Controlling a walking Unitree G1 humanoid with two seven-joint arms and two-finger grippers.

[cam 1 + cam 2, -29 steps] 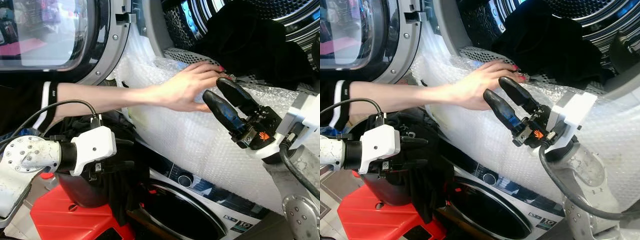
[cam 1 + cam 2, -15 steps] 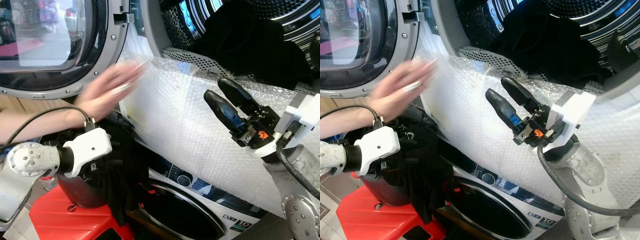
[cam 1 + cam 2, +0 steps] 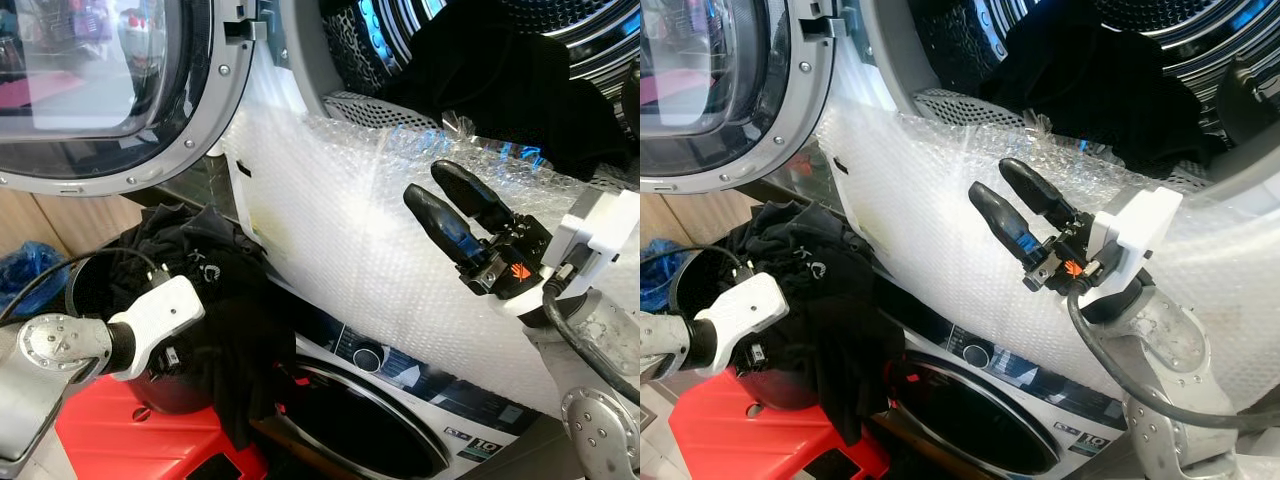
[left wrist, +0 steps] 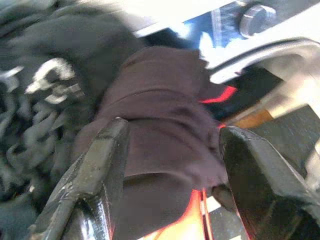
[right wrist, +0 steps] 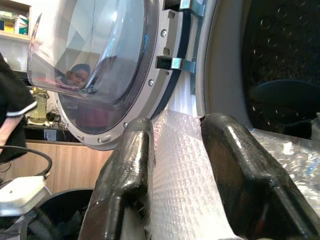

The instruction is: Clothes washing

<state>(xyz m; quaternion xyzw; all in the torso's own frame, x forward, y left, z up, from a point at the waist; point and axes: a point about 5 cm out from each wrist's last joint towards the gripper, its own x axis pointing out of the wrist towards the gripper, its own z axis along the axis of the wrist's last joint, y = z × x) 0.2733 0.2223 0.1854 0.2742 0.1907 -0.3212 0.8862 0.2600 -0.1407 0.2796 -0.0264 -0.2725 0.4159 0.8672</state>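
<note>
Clothes (image 3: pixel 215 300), white-printed black, hang before the open left hand (image 4: pixel 172 165); right hand (image 3: pixel 440 200) open.

Both eye views look down and forward, close to the washer's open drum (image 3: pixel 520 60) and bubble wrap (image 3: pixel 350 230). The left wrist view faces dark clothes (image 4: pixel 165 130) closely; the right wrist view faces the door (image 5: pixel 100 65).

Black clothes (image 3: pixel 200 290) heaped over bucket (image 3: pixel 80 290) rim

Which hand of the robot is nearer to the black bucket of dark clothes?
The left hand: it hovers open at the clothes draped over the black bucket. The right hand is up by the bubble wrap, open.
</note>
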